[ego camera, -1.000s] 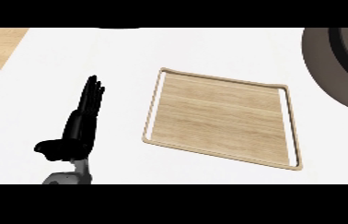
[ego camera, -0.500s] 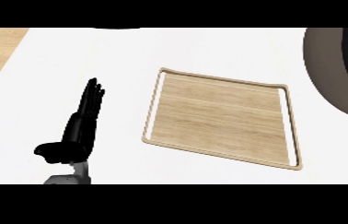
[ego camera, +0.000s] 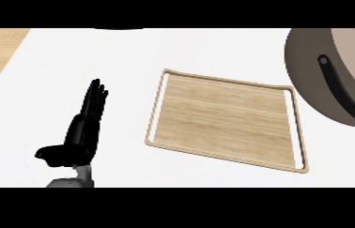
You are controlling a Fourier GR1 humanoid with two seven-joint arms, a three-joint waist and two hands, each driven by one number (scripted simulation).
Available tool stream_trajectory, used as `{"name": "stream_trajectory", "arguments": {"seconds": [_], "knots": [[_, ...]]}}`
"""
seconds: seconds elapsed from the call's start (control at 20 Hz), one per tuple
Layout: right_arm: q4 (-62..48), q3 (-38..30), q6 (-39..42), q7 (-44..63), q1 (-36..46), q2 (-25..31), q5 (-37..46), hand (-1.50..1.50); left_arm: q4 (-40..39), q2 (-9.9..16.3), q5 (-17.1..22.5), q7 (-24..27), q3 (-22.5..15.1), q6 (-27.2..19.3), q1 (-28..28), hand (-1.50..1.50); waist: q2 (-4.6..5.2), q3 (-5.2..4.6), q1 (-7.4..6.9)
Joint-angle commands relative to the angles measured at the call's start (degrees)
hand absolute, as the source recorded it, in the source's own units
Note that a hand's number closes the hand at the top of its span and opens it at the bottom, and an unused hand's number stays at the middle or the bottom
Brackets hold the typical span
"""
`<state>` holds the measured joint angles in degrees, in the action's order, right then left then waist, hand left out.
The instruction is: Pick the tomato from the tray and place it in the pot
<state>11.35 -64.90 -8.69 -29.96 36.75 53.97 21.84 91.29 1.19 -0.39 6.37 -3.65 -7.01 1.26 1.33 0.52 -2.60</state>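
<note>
A light wooden tray [ego camera: 226, 121] with a pale rim lies in the middle of the white counter, and nothing rests on it. At the right edge stands a grey-brown pot [ego camera: 315, 70] with a black handle [ego camera: 333, 79], cut off by the view. No tomato shows anywhere. My left hand [ego camera: 81, 131] rests at the lower left, edge-on with its fingers straight and pointing away from me, a short way left of the tray and apart from it. My right hand is out of the view.
The white counter [ego camera: 104, 58] runs across the whole view. A strip of wooden floor [ego camera: 10, 41] shows beyond its left edge at the top left.
The pot has moved further into view, so more of the pot shows at the right edge. The left hand sits in about the same place in the view; the tray still holds nothing.
</note>
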Motion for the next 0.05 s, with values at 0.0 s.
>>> {"name": "stream_trajectory", "arguments": {"seconds": [0.0], "knots": [[-0.27,-1.48,0.19,-1.35,-2.20,0.80,-1.78,-1.50,-2.04,-0.19,-0.66,0.08,0.44,-0.75,1.92,0.00,0.06,0.01,0.56]]}}
